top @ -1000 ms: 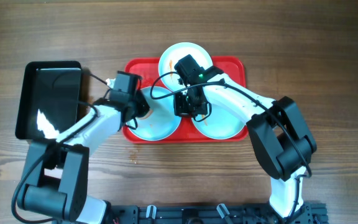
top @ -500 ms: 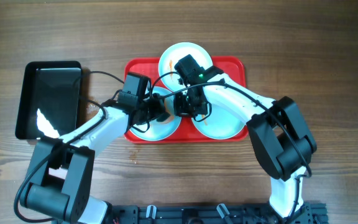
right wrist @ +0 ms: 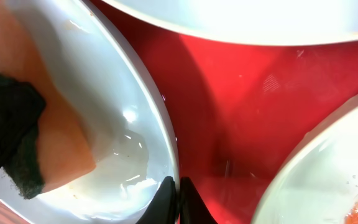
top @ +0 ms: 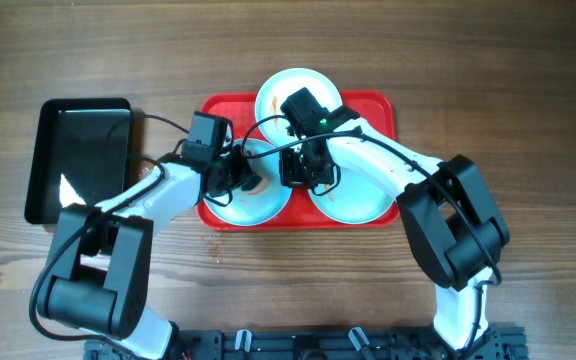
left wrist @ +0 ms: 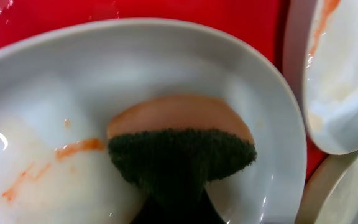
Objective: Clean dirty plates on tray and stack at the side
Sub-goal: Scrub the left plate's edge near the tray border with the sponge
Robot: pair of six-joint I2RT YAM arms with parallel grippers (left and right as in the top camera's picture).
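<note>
Since half a second ago the left gripper (top: pixel 245 180) has drawn back slightly to the left across the near-left plate (top: pixel 253 207); the right arm has not moved. The left gripper is clamped on a sponge (left wrist: pixel 182 149), which has a soft orange body and a coarse dark-green scouring face and is pressed flat into the plate's hollow. Just left of it lies a thin orange smear (left wrist: pixel 73 149) on the wet, glossy surface.

The right gripper (right wrist: pixel 177 194) has its fingers nearly together, pinching the right rim of the same plate. All three round, shallow, pale plates sit on the shiny red tray (top: pixel 380 105): the near-right plate (top: pixel 360 200) beside the first and the far plate (top: pixel 276 92) behind them. A glossy black tray (top: pixel 78 150) lies to the left on the wood-grain table (top: pixel 528 100).
</note>
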